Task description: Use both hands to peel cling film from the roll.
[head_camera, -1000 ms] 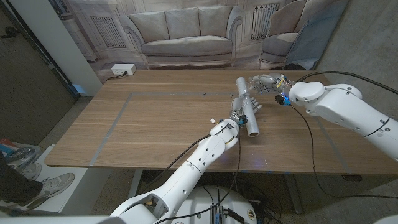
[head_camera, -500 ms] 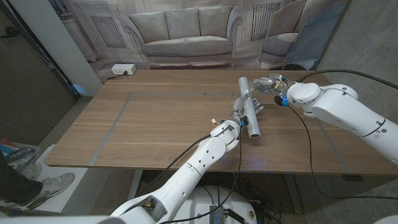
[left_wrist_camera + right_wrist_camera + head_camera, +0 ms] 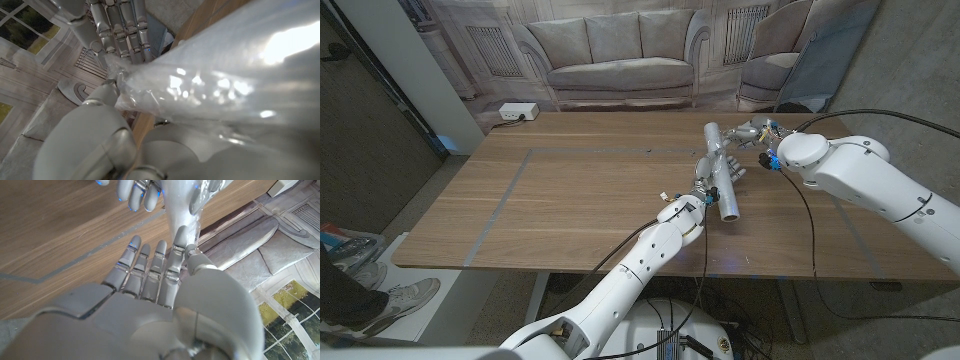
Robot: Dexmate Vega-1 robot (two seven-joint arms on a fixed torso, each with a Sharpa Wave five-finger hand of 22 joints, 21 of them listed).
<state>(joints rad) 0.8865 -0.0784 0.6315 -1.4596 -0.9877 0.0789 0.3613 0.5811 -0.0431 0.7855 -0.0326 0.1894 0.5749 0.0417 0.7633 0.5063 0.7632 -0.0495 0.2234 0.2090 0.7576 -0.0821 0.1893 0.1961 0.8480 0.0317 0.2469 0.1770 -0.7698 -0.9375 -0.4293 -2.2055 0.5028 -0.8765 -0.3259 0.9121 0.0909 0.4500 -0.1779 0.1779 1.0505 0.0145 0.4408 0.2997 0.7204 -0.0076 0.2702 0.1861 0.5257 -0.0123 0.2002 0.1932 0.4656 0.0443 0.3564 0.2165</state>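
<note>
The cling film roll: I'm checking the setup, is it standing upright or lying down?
Lying down. The cling film roll is held lengthwise above the table, with the left hand gripping it.

1. A wooden bench (image 3: pixel 580 200) with a brown grain top, crossed by pale tape lines (image 3: pixel 510 190).
2. A roll of cling film (image 3: pixel 720 172) is held above the bench toward the far right, its length running from near to far.
3. A white power strip (image 3: pixel 516 112) sits at the far left corner.
</note>
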